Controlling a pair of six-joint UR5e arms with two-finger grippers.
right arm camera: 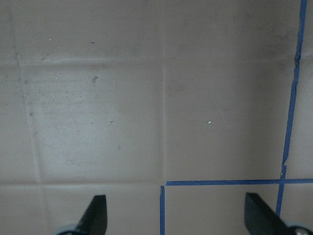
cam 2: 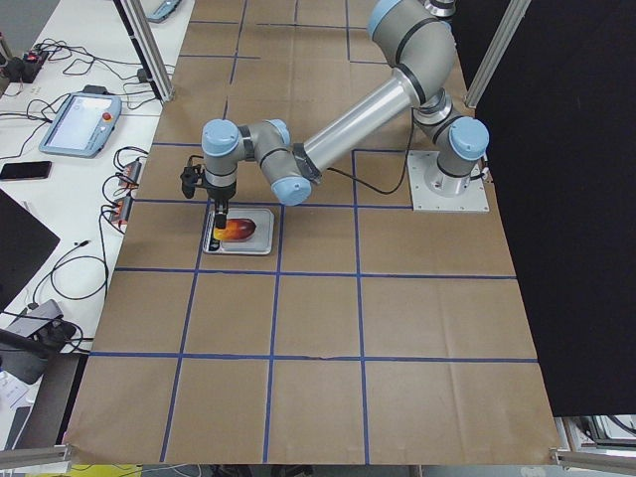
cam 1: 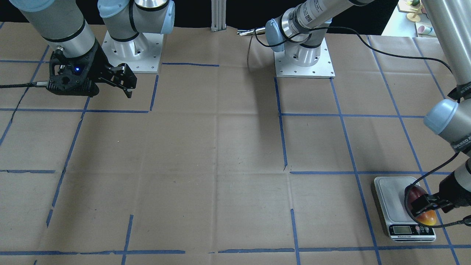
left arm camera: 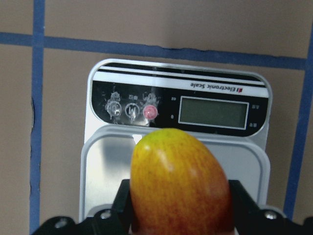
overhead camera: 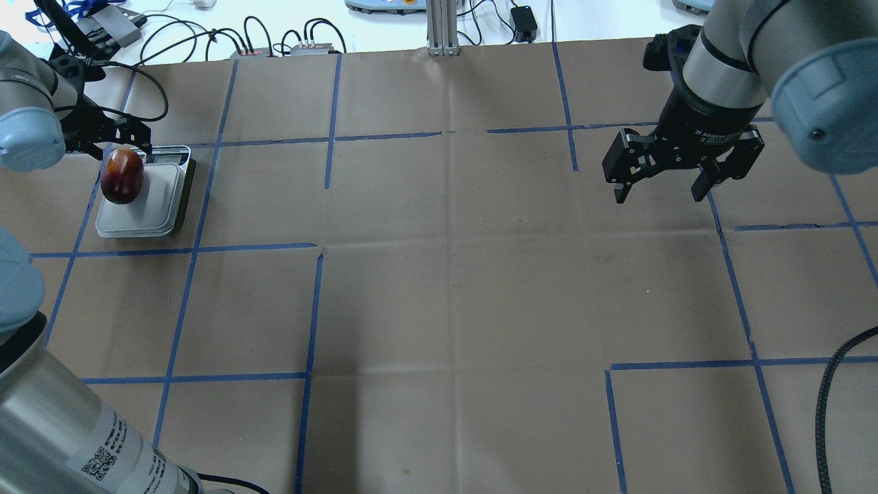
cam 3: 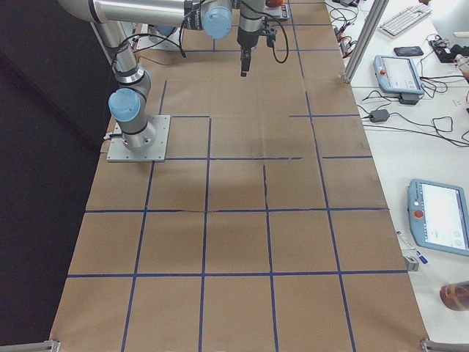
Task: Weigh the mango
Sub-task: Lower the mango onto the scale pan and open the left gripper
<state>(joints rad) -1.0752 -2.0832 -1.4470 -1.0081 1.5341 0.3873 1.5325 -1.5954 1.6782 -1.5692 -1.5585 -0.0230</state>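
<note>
The mango (overhead camera: 122, 175) is dark red with an orange-yellow end and lies lengthwise over the left edge of the white scale (overhead camera: 156, 209) at the table's far left. My left gripper (overhead camera: 123, 145) is open around the mango, a finger (left arm camera: 122, 205) on each side of it in the left wrist view (left arm camera: 178, 181). I cannot tell whether the fruit rests on the platform (left arm camera: 105, 161). The scale's display (left arm camera: 211, 111) shows no readable digits. My right gripper (overhead camera: 660, 197) is open and empty, hovering over bare paper at the far right; its fingertips (right arm camera: 95, 215) stand wide apart.
Brown paper with a blue tape grid (overhead camera: 312, 309) covers the table. Both arm bases (cam 1: 304, 59) are bolted near the robot's edge. An aluminium post (overhead camera: 442, 27), cables and devices lie beyond the far edge. A black cable (overhead camera: 833, 384) hangs at the right.
</note>
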